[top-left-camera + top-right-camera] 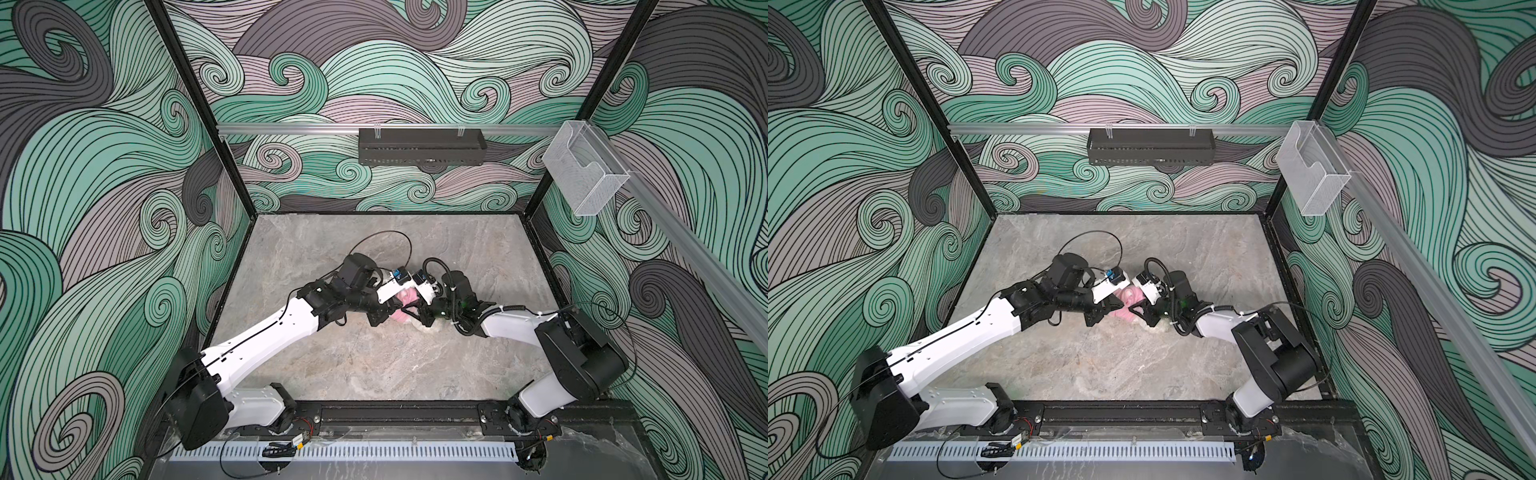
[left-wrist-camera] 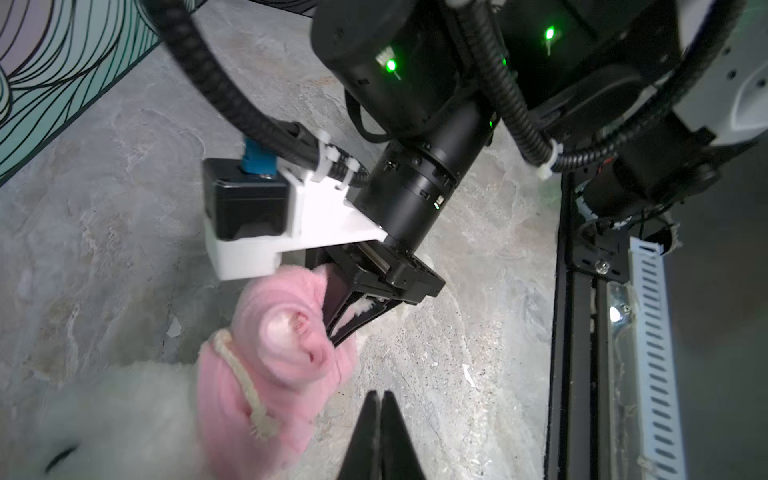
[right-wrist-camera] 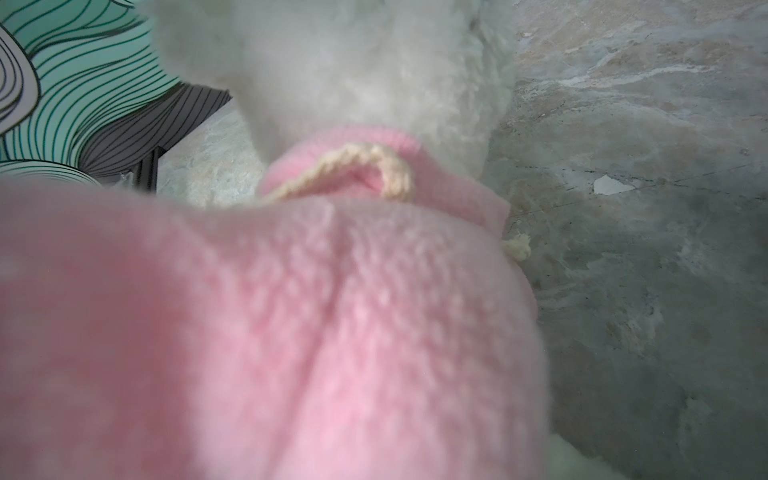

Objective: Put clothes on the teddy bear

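The grey stone-patterned table [image 1: 374, 365] lies under the teddy bear, which rests near its middle and is mostly hidden in both top views. The left arm [image 1: 266, 332] and the right arm [image 1: 515, 328] reach in from opposite sides of the bear, and their wrists nearly meet above it. The teddy bear [image 2: 124, 415] is fluffy and white. The left wrist view shows its fur close up, with a dark mark low on it, and the right wrist view shows its fur [image 3: 353, 75] rising just past the collar of a pink shirt [image 2: 274, 374]. The shirt is bunched up on the bear, with its ribbed collar pressed against the fur. Whether the collar goes all the way round cannot be told. In both top views only a pink patch [image 1: 405, 301] [image 1: 1127, 299] shows between the two wrists. The right pincer [image 2: 336, 338] has its tips pinched together on a fold of the shirt on the side away from the bear's fur. The left pincer [image 2: 380, 432] is closed with nothing between its tips, just beside the shirt and apart from the bear. A cream cord [image 2: 239, 374] [image 3: 374, 166] runs across the shirt by the collar, next to the bear's fur. A small white fleck [image 3: 613, 185] lies on the table near the bear.
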